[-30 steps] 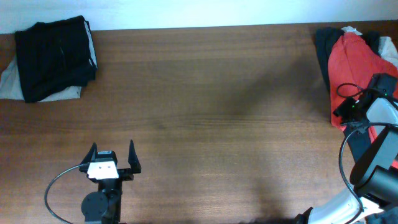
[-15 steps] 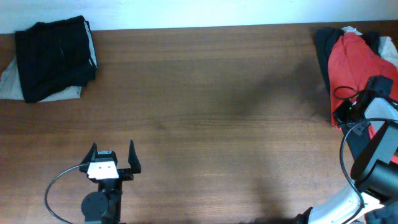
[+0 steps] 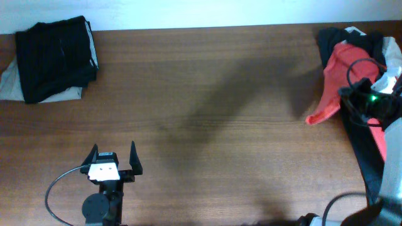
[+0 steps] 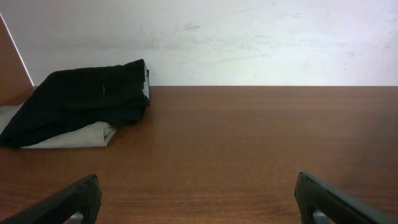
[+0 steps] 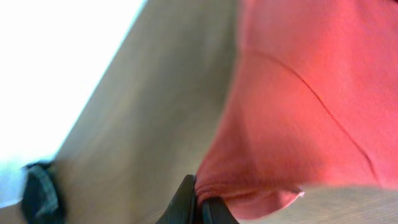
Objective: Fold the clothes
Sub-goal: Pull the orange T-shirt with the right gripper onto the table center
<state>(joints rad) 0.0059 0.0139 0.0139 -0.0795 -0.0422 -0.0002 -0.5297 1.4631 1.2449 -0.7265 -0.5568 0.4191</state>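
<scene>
The clothes, an orange-red T-shirt, lie bunched at the table's far right on a dark pile. My right gripper is shut on a hem of the T-shirt and holds it up off the table. A red flap trails out to the left over the wood. In the right wrist view the red cloth fills the right part of the frame, and its rolled edge is pinched between the closed tips of the right gripper. My left gripper stands open near the front left, with bare wood between its fingers.
Black folded garments rest on a pale cloth at the back left corner, seen also as a black stack against the white wall. A long dark garment runs down the right edge under the right arm.
The right gripper has shut on the T-shirt's edge and risen, pulling a red flap leftward off the pile. The left arm has not moved.
</scene>
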